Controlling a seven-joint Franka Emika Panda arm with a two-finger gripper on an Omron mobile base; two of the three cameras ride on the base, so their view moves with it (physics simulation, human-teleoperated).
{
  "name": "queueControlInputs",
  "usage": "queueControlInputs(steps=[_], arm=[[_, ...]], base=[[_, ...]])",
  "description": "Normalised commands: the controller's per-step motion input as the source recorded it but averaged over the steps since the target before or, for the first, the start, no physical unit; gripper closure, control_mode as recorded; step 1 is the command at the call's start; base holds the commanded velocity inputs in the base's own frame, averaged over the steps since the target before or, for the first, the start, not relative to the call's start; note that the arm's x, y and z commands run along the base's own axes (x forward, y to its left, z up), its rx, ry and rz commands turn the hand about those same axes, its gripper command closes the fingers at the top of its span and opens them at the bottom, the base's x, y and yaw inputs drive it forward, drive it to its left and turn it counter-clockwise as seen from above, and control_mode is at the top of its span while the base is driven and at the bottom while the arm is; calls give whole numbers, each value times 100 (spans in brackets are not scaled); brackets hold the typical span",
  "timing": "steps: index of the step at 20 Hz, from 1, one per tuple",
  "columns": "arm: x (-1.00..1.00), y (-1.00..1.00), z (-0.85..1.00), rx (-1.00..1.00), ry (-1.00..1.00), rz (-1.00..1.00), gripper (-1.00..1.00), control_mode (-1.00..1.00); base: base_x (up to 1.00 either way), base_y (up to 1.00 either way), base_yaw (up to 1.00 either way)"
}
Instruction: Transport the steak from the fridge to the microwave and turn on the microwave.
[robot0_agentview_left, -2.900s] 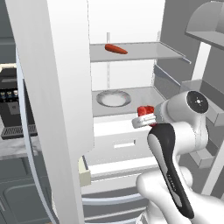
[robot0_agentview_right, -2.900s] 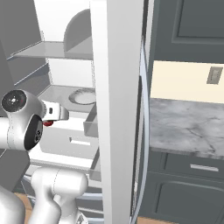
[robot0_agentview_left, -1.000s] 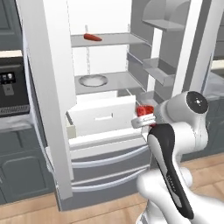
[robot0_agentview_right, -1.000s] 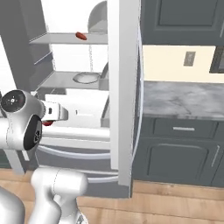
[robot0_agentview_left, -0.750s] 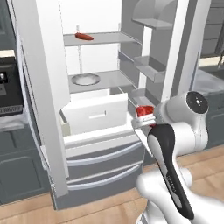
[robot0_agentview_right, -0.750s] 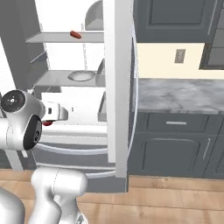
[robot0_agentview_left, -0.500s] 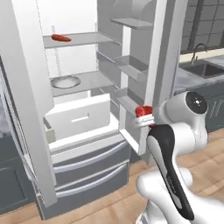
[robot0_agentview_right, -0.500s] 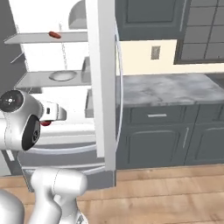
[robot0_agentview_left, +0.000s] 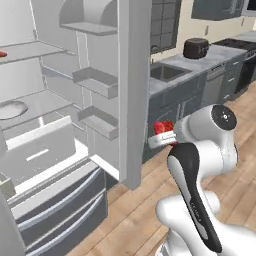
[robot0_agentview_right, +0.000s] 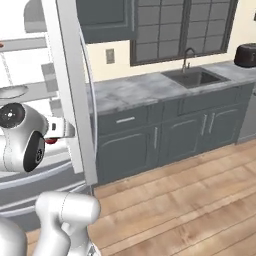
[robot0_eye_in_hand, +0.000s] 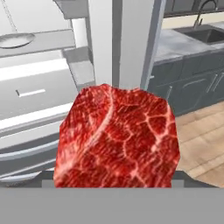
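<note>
Clamped in the claw (robot0_agentview_left: 161, 131) is one lumpy, bright red, marbled steak (robot0_eye_in_hand: 117, 138), pressed up close to the hand camera and carried at about counter height, out in the open just beside the edge of the fridge door. From the left base view the steak (robot0_agentview_left: 163, 127) shows as a small red lump at the end of the white arm, and from the right base view a sliver of it (robot0_agentview_right: 50, 141) peeks out below the wrist. One tall white fridge (robot0_agentview_left: 47, 107) stands open on the left, its wide white door (robot0_agentview_left: 134, 90) swung out edge-on toward the robot. Inside it are grey shelves, three door bins, one round grey plate (robot0_agentview_left: 10, 109) on a shelf, and one white drawer (robot0_agentview_left: 40, 152) pulled partway out. A scrap of something red (robot0_agentview_left: 2, 53) lies on the upper shelf at the frame edge, too cut off to identify. Beyond the door runs a grey marbled counter (robot0_agentview_right: 130, 90) over dark grey cabinets, with one sink (robot0_agentview_right: 192, 77) and one curved tap (robot0_agentview_right: 187, 55) under a gridded window. One black rounded appliance (robot0_agentview_left: 195, 48) sits on the counter past the sink. Wooden planks cover the floor (robot0_agentview_right: 190, 200).
</note>
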Motion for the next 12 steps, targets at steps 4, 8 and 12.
queueControlInputs(steps=[4,8,12], arm=[[0,0,0,0,0,0,100,100],[0,0,0,0,0,0,100,100],[0,0,0,0,0,0,100,100]], base=[[-25,-17,-57],[-18,-22,-56],[-5,-25,-57]])
